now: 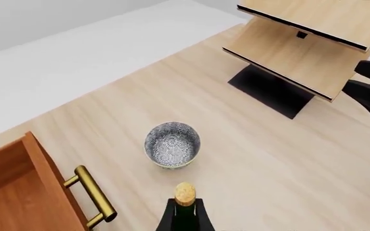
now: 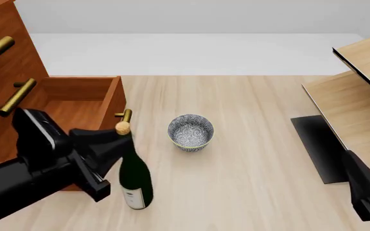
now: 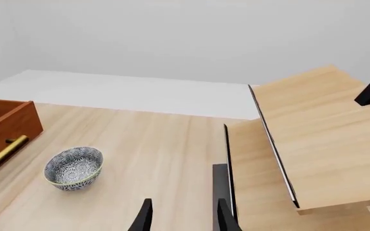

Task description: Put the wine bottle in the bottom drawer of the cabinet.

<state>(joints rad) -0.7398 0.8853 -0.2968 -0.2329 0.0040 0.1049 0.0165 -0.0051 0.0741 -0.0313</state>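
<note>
The wine bottle (image 2: 135, 179) is dark green with a tan top (image 1: 185, 192) and a white label low down. It stands nearly upright, top leaning slightly left, just in front of the open bottom drawer's (image 2: 75, 98) right front corner. My left gripper (image 2: 115, 150) is shut on its neck and shoulder; in the left wrist view the black fingers (image 1: 166, 217) flank the glass. The reddish-brown cabinet (image 2: 5, 57) rises at the far left. The drawer's brass handle (image 1: 96, 197) is close beside the bottle. My right gripper (image 3: 181, 219) is open with nothing in it, over the table's right side.
A blue-patterned bowl (image 2: 190, 131) sits on the table right of the drawer handle. A pale wood shelf unit (image 2: 355, 96) with a black base (image 2: 317, 144) fills the right side. The right arm (image 2: 368, 192) sits at the near right corner.
</note>
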